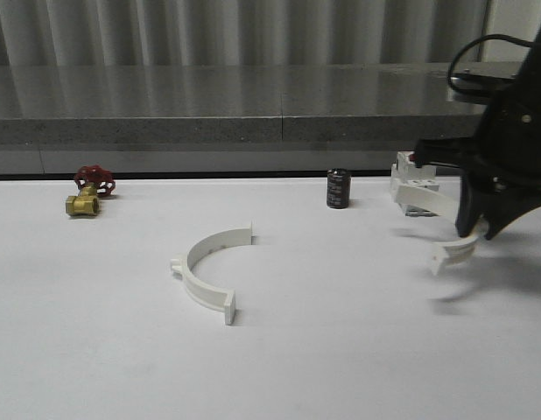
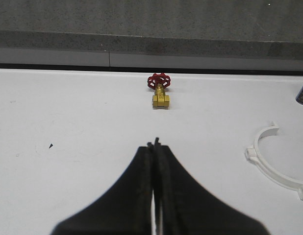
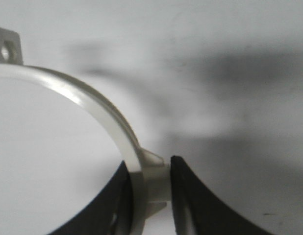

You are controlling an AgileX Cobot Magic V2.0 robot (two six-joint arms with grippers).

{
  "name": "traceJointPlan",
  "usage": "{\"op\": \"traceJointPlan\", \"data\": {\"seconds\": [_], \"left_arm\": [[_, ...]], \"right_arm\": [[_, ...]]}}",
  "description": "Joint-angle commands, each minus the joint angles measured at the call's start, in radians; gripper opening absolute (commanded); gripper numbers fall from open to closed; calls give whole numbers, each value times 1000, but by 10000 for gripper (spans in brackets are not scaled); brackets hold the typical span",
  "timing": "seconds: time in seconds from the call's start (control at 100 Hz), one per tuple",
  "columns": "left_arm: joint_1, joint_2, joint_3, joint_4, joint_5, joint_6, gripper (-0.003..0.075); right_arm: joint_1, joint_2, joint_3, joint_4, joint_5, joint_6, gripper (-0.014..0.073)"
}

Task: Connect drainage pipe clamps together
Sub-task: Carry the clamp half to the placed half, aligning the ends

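The right gripper (image 3: 146,196) pinches one white half-ring clamp (image 3: 92,107) between its fingers (image 3: 190,200), at the band beside a small outer tab; in the right wrist view the arc runs out to a flat end flange with a hole, the other end cut off. In the front view this clamp (image 1: 454,249) hangs blurred, lifted above the tabletop (image 1: 340,350) near its right edge, partly hidden by the black arm. The left gripper (image 2: 154,147) has its fingers pressed together on nothing. The second half-ring clamp (image 1: 209,271) lies mid-tabletop. Along the far edge stand a brass valve with red handwheel (image 1: 91,192), a dark cylinder (image 1: 339,189) and a white boxy part (image 1: 415,188), half hidden.
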Motion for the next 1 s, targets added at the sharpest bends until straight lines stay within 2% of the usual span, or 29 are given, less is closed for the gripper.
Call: {"op": "traceJointPlan", "data": {"seconds": [0.0, 0.16, 0.26, 0.99], "left_arm": [[-8, 5, -28, 1, -76, 1, -20], [-8, 5, -28, 1, -76, 1, -20], [-8, 5, -28, 1, -76, 1, -20], [-8, 5, -28, 1, -76, 1, -20]], "right_arm": [[60, -49, -40, -73, -10, 114, 59], [181, -44, -75, -282, 23, 403, 59], [238, -43, -97, -354, 37, 508, 59], [404, 132, -280, -363, 123, 614, 59]]}}
